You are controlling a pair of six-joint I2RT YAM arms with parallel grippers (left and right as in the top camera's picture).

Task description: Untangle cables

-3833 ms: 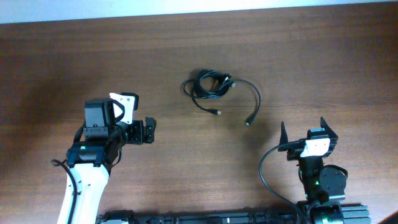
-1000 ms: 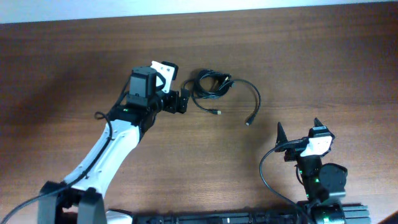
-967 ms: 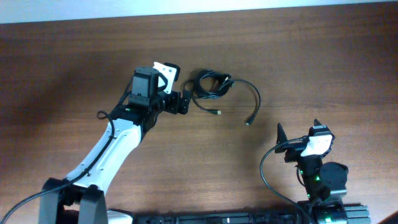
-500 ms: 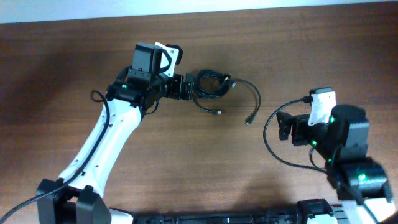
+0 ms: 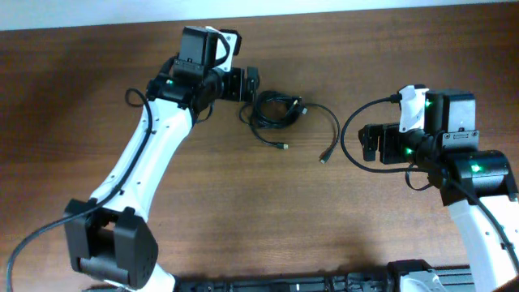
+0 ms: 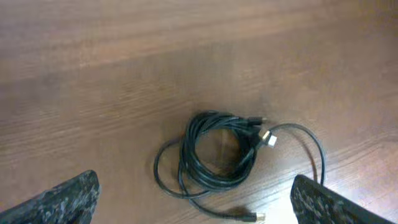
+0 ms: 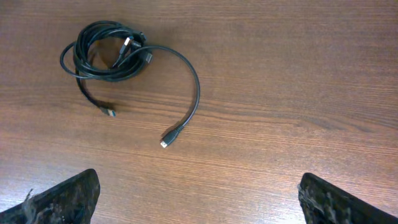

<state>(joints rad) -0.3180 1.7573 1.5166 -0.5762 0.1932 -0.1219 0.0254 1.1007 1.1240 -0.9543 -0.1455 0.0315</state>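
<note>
The black cables (image 5: pixel 276 111) lie in a small tangled coil on the wooden table, with one loose end curving right to a plug (image 5: pixel 323 159) and a short end with a plug (image 5: pixel 283 147) below. My left gripper (image 5: pixel 250 83) is open, just left of and above the coil; the coil (image 6: pixel 217 155) fills its view between the fingertips. My right gripper (image 5: pixel 371 143) is open, right of the long loose end. The coil (image 7: pixel 106 50) and the loose plug (image 7: pixel 166 142) show in the right wrist view, well ahead of the fingers.
The wooden table (image 5: pixel 243 227) reaches a pale strip (image 5: pixel 324 6) at the far edge. Thick black robot wires loop beside the right arm (image 5: pixel 350 138) and at the left arm's base (image 5: pixel 49 243).
My left arm has swung up and right from the table's left to the coil. My right arm has risen from its rest at the bottom right and faces the loose cable end.
</note>
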